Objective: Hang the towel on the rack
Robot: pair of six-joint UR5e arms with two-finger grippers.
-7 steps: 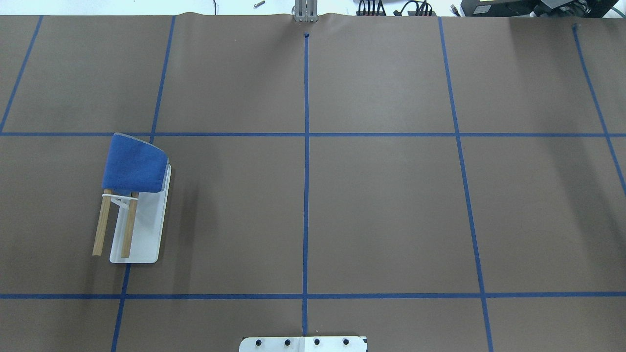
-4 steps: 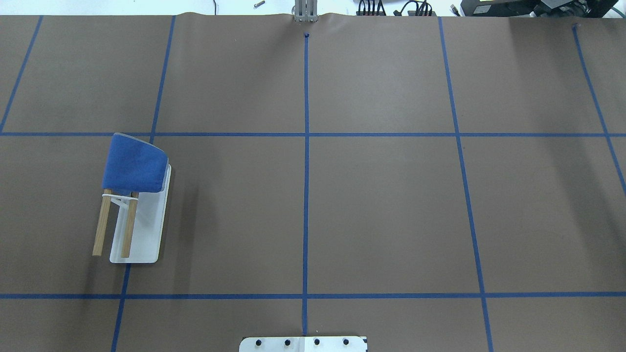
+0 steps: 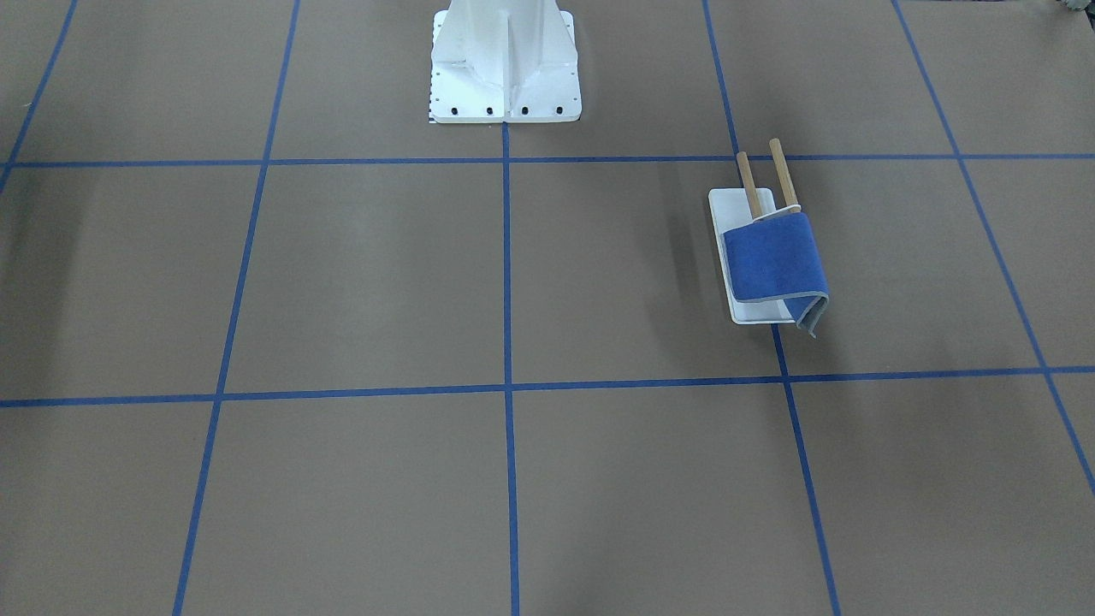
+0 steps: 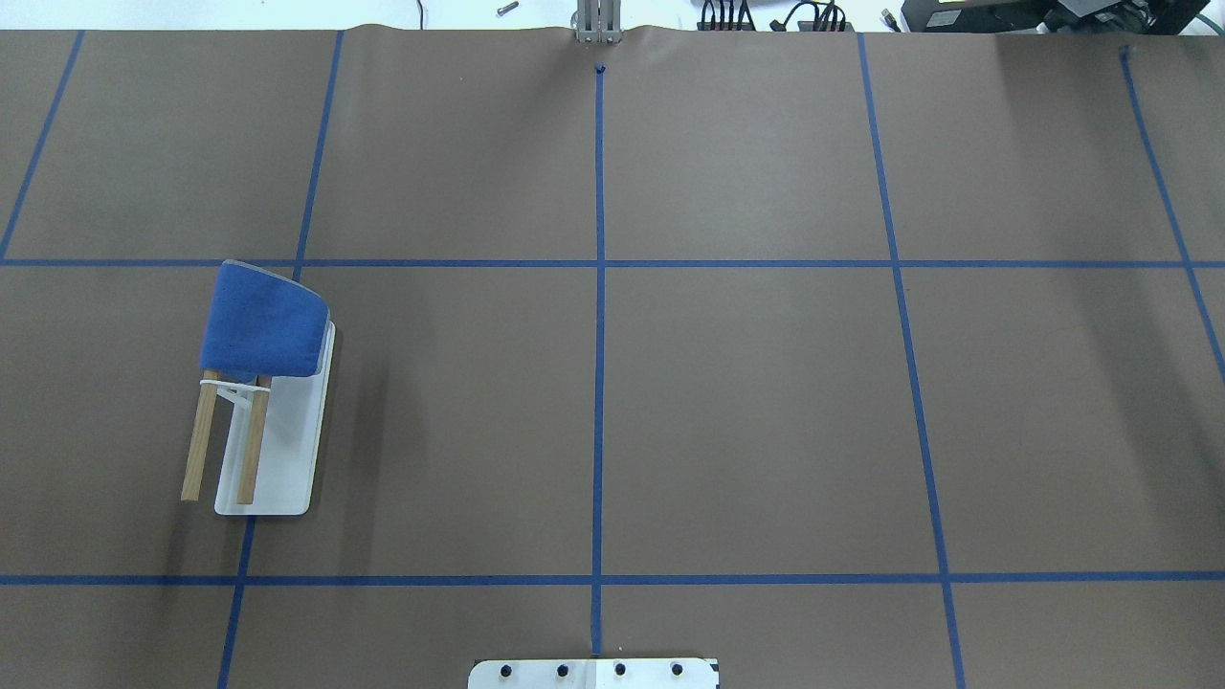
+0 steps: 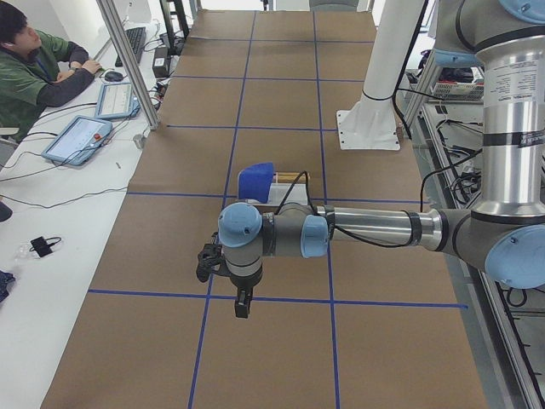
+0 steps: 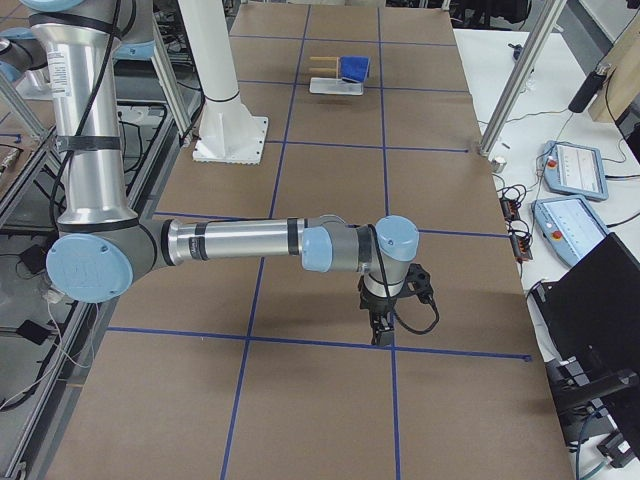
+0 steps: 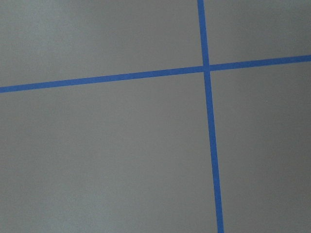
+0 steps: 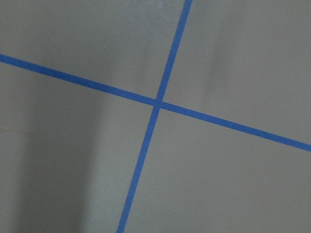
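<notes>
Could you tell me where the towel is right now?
The towel hangs over the far ends of the rods of the rack, on the overhead view's left.

The frame is filled by the flat grey-brown surface of the bench (image 7: 97, 160). Two strips of blue tape lie on it. The long strip (image 7: 97, 80) goes from the left edge to the right edge and rises slightly toward the right. The upright strip (image 7: 213, 160) goes from the top edge to the bottom edge, right of centre. Their crossing (image 7: 206, 68) lies in the upper right of the frame.
</notes>
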